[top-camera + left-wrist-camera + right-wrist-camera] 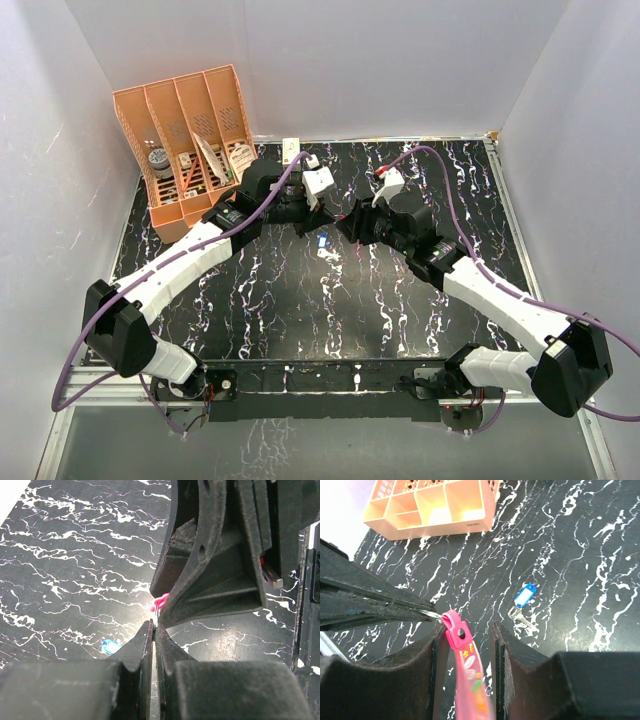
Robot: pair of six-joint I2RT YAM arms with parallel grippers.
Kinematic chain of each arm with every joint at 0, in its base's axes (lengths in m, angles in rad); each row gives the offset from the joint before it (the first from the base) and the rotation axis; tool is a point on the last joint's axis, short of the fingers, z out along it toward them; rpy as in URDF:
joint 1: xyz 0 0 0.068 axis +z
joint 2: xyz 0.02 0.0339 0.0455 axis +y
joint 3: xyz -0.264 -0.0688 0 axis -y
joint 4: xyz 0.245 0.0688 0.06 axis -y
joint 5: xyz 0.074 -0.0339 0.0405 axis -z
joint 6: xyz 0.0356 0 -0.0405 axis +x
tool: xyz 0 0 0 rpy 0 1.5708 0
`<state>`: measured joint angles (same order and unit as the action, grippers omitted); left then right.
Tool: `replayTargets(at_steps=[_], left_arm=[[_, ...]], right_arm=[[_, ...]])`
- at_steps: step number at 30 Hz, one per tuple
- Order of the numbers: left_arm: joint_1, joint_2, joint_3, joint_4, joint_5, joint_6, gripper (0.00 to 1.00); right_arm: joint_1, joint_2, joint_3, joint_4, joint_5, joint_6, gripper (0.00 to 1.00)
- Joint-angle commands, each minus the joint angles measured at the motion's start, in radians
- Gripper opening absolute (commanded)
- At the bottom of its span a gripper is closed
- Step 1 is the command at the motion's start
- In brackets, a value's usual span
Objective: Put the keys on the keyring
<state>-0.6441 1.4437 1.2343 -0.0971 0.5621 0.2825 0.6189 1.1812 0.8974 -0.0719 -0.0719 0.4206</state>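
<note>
The keyring point(456, 632) is a pink strap with a small metal ring at its top, held above the table. My left gripper point(153, 625) is shut on that metal ring, and a bit of pink point(160, 601) shows just past its tips. My right gripper point(466, 630) stands open around the strap. The strap rests against its left finger point(436, 645), and a gap separates it from the right finger. A blue-tagged key point(525, 595) with a silvery blade point(520, 616) lies on the black marbled table beyond. In the top view both grippers point(330, 225) meet at mid-table.
An orange desk organizer point(190, 130) with several compartments stands at the back left, also in the right wrist view point(430, 502). A small white box point(291, 150) sits at the back wall. White walls enclose the table on three sides.
</note>
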Motion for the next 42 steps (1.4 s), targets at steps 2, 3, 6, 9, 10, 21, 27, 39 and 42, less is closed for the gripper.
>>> replayTargets(at_steps=[2, 3, 6, 9, 10, 21, 27, 39, 42], left_arm=[[-0.001, -0.061, 0.021, -0.028, 0.06, 0.049, 0.0], [0.0, -0.064, 0.019, -0.029, 0.062, 0.052, 0.0], [0.0, -0.071, 0.016, -0.025, 0.072, 0.055, 0.0], [0.007, -0.104, -0.007, 0.02, 0.081, 0.041, 0.0], [0.008, -0.111, -0.014, 0.035, 0.087, 0.035, 0.0], [0.015, -0.144, -0.102, 0.207, 0.104, -0.039, 0.0], [0.017, -0.161, -0.201, 0.411, 0.078, -0.148, 0.0], [0.017, -0.187, -0.383, 0.823, -0.103, -0.329, 0.0], [0.017, -0.188, -0.425, 0.905, -0.168, -0.373, 0.0]], right_arm=[[0.001, -0.031, 0.036, -0.038, 0.075, -0.041, 0.34], [0.0, -0.032, 0.04, -0.048, 0.08, -0.047, 0.35], [-0.001, -0.026, 0.055, -0.079, 0.095, -0.067, 0.36], [-0.001, -0.019, 0.064, -0.095, 0.084, -0.077, 0.37], [-0.002, -0.019, 0.064, -0.097, 0.081, -0.077, 0.37], [-0.001, -0.055, 0.045, -0.043, 0.032, -0.075, 0.37], [-0.001, -0.062, 0.027, -0.005, -0.021, -0.076, 0.36], [-0.001, -0.021, -0.022, 0.065, -0.094, -0.041, 0.35], [-0.001, -0.02, -0.027, 0.059, -0.089, -0.038, 0.36]])
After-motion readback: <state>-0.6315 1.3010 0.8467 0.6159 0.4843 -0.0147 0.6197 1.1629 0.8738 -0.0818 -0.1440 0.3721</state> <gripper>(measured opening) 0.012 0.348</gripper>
